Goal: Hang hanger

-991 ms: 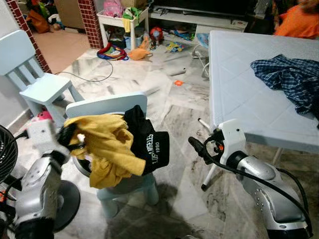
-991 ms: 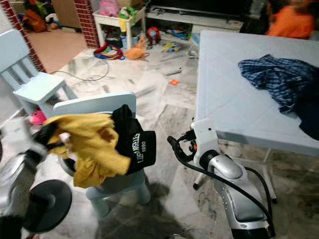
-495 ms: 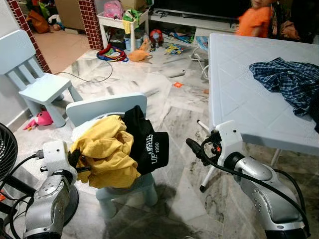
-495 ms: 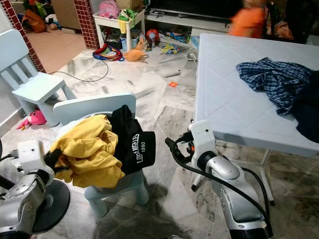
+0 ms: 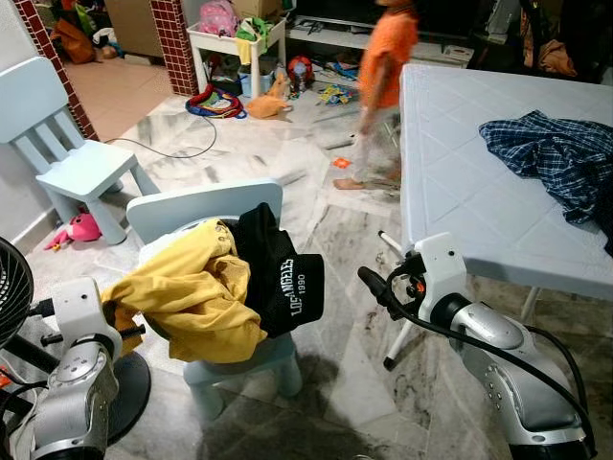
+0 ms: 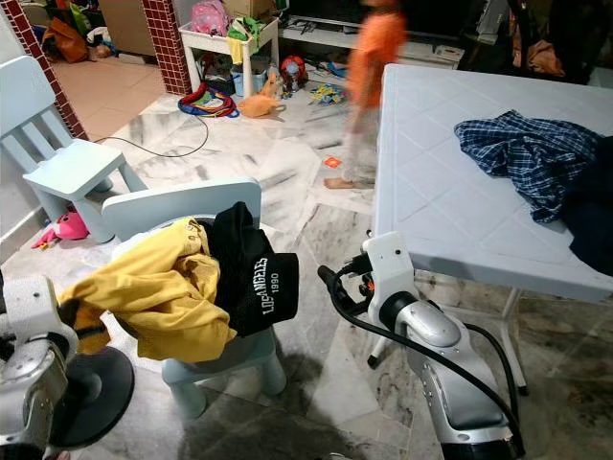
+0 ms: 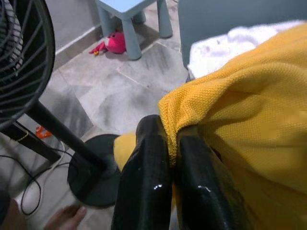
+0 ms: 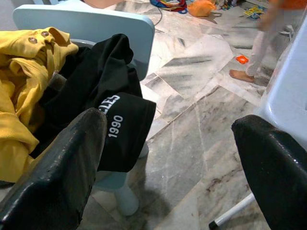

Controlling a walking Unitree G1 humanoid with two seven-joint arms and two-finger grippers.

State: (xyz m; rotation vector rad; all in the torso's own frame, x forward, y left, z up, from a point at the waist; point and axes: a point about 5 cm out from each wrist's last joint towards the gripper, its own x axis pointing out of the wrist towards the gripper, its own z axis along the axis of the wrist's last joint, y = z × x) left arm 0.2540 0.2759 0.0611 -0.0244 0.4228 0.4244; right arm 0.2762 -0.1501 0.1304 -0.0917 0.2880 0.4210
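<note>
No hanger in sight among the clothes; task's thing either hidden or absent. Yellow garment [image 5: 196, 297] heaped with a black garment [image 5: 278, 268] on the small blue chair [image 5: 201, 203], pinched at its edge between the closed fingers of the left gripper [image 7: 168, 158]. Right gripper [image 5: 375, 284] spread wide, holding nothing, poised between chair and white table [image 5: 460, 182]. Seemingly an early step: drawing clothing off the pile. Next, probably, lifting the yellow cloth clear without dragging the black one along.

Even indoor daylight, soft shadows, walking person [image 5: 381, 91] motion-blurred, foreground sharp, glossy fingers [image 7: 146, 182]
</note>
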